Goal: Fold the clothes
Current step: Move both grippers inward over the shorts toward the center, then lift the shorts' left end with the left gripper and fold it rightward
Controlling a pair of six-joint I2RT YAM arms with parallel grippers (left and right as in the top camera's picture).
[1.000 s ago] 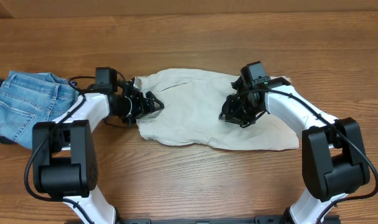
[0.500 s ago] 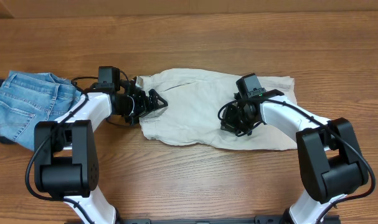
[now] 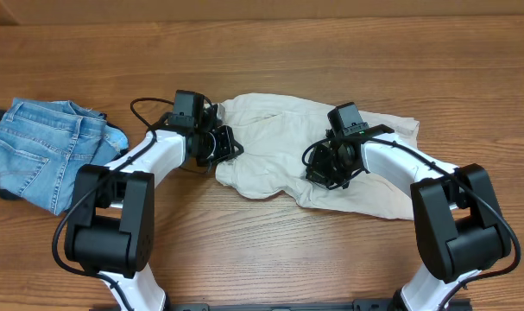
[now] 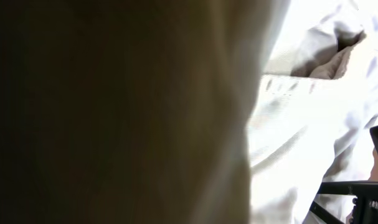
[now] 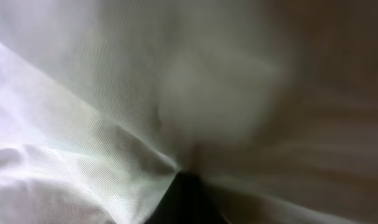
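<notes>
On the table (image 3: pixel 331 52), my left gripper (image 3: pixel 225 147) and right gripper (image 3: pixel 327 171) both sit clamped tight onto the beige shorts (image 3: pixel 270 142); jeans (image 3: pixel 37 151) well apart.

Left gripper (image 3: pixel 222 145), jaws now closed on the cream cotton shorts (image 3: pixel 274 151), lies farther right; the fabric's left edge is drawn inward, bunched.

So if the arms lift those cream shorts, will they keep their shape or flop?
Probably flop: the cream shorts lie rumpled, with soft folds bunching where the right gripper pinches them. Likely light too; the weave looks thin in the right wrist view. Pushed, they would probably crumple rather than slide whole.
</notes>
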